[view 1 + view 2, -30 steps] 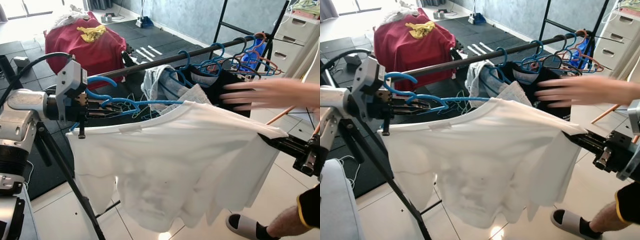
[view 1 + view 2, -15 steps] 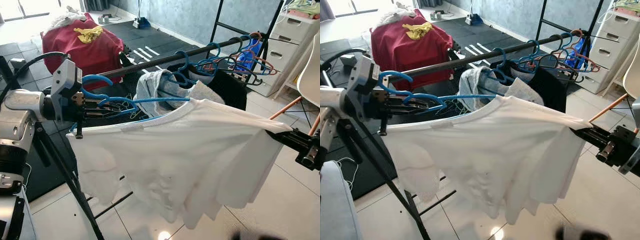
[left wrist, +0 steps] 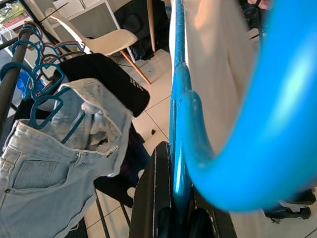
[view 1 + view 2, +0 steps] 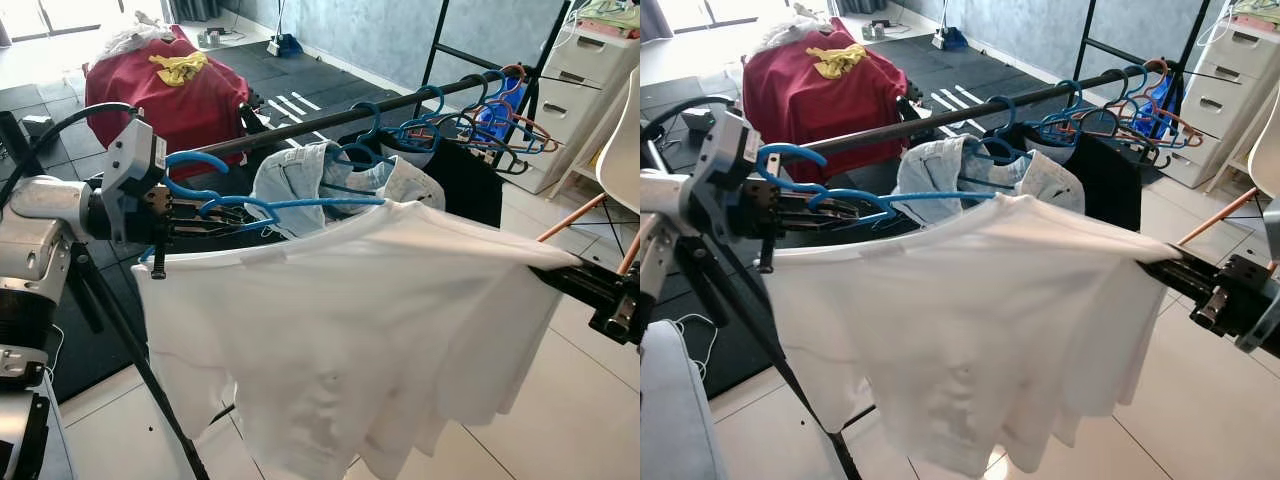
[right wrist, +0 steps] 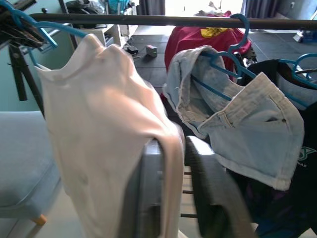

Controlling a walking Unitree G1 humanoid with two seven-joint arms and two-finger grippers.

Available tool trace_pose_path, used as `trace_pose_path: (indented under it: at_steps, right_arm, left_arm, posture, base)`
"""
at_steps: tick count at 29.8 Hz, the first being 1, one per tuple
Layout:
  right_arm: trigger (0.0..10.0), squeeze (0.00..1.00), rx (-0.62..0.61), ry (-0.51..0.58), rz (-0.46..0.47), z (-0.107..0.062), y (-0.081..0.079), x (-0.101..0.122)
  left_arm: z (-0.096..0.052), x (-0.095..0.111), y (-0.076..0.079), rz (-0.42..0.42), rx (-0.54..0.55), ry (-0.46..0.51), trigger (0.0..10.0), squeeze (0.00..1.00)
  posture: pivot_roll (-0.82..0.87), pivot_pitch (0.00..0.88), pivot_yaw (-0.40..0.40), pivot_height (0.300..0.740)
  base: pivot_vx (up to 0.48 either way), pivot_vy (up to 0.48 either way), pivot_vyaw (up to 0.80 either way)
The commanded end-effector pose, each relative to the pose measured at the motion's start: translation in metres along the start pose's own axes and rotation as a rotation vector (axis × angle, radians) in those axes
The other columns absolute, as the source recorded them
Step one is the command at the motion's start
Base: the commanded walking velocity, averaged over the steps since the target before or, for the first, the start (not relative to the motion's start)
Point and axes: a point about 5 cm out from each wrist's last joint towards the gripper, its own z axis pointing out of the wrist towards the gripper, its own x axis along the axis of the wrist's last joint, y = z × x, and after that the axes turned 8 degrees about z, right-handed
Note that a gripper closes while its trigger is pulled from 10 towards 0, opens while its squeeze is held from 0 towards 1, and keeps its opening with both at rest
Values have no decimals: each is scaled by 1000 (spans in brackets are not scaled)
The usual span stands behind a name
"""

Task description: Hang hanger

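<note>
A blue hanger (image 4: 250,207) carries a white T-shirt (image 4: 360,310) and lies almost level below the dark clothes rail (image 4: 330,118). My left gripper (image 4: 232,214) is shut on the hanger near its hook, at the left end of the rail. In the left wrist view the blue hanger (image 3: 179,124) runs out from between the fingers. My right gripper (image 4: 1160,266) is shut on the shirt's far shoulder, holding it stretched out to the right. In the right wrist view the white T-shirt (image 5: 99,124) is pinched between the fingers (image 5: 213,198).
Denim shorts (image 4: 290,180), a black garment (image 4: 465,185) and several empty hangers (image 4: 470,115) hang on the rail behind the shirt. A red-draped heap (image 4: 170,85) lies on dark mats beyond. White drawers (image 4: 590,70) and a chair (image 4: 620,150) stand at the right.
A person's hand and foot at the right have left the view. The denim shorts have swung left along the rail. Both grippers keep their hold with the shirt stretched between them.
</note>
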Motion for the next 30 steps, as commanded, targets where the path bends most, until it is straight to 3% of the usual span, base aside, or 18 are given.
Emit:
trace_pose_path:
  at_steps: [1,12,13,14,15,16,18,19,26,30]
  right_arm:
    - [10000,1000,37,-11,-6,3,-7,-1]
    - [10000,1000,-37,-10,-70,0,1,2]
    - [10000,671,-46,-10,-79,1,1,2]
    - [10000,671,-46,-10,-79,1,1,2]
    - [10000,506,-49,-9,-83,1,1,3]
    - [10000,153,-40,-11,-85,2,0,2]
    - [10000,153,-30,-13,-85,2,-1,2]
    - [10000,75,5,-24,-76,4,-4,1]
    - [10000,75,194,-74,-44,13,-24,-2]
    - [10000,75,225,-88,-54,19,-25,-2]
  left_arm:
    - [7,7,3,13,-38,46,10000,0]
    - [5,6,1,17,-38,38,10000,0]
    - [5,7,1,19,-40,45,10000,0]
    - [5,7,1,19,-40,45,10000,0]
    - [6,9,2,21,-43,52,10000,0]
    - [7,13,2,28,-49,73,10000,0]
    - [8,16,2,32,-54,87,10000,0]
    - [10,24,2,43,-65,119,10000,0]
    - [18,53,0,107,-133,225,10000,0]
    - [23,59,-1,133,-154,240,10000,0]
  posture:
    - [-120,99,-4,740]
    - [-123,100,-2,740]
    - [-123,100,-2,740]
    - [-123,100,-2,740]
    - [-123,100,-2,740]
    - [-122,100,-2,740]
    - [-122,100,-2,740]
    - [-121,99,-4,740]
    - [-117,93,-4,740]
    - [-117,85,-2,740]
  base:
    - [0,0,0]
    - [0,0,0]
    - [0,0,0]
    - [0,0,0]
    - [0,0,0]
    - [0,0,0]
    - [0,0,0]
    - [0,0,0]
    - [0,0,0]
    - [0,0,0]
